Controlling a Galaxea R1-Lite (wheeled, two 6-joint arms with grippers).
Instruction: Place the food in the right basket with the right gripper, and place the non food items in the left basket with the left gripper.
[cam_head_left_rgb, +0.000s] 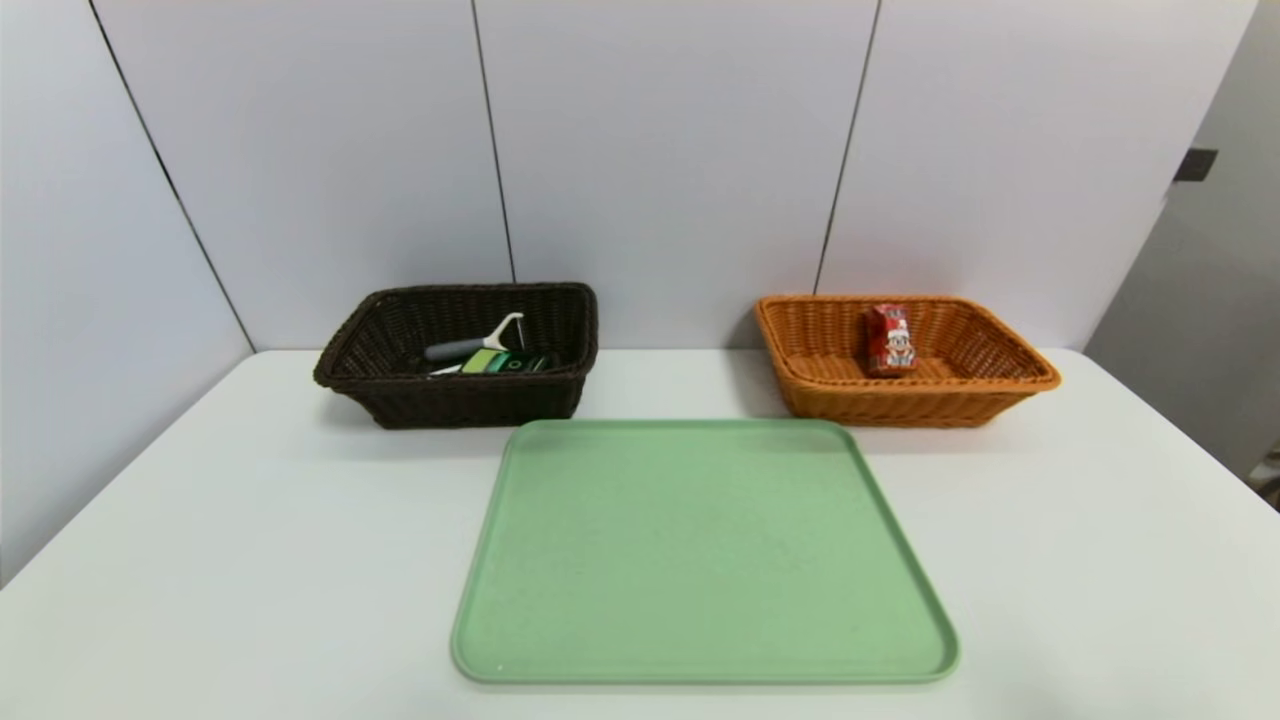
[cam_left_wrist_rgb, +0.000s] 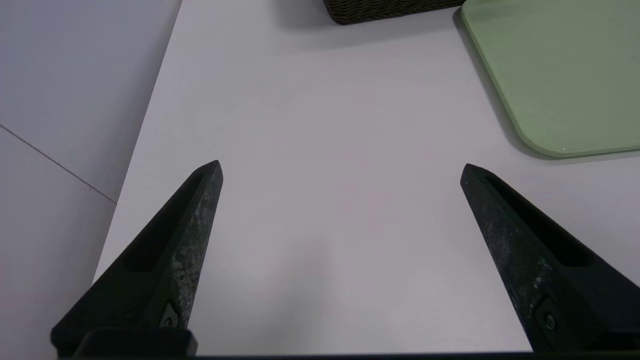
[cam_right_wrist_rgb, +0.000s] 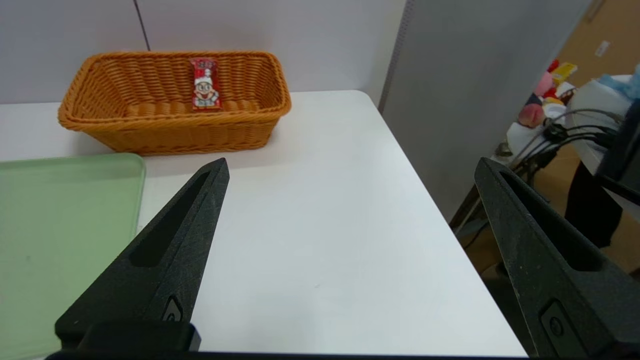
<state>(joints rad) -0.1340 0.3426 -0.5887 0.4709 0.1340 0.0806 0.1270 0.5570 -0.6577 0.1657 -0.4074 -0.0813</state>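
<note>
Orange basket: red carton | brown basket: peeler, bottle | both claws released, empty

Peeler, bottle in left basket; carton in right basket

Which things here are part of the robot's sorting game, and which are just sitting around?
Part of the job:
red drink carton, in the orange basket
peeler and black pump bottle, in the dark brown basket
left gripper and right gripper, both open and holding nothing

Just lying about:
green tray, nothing on it
white table
</note>
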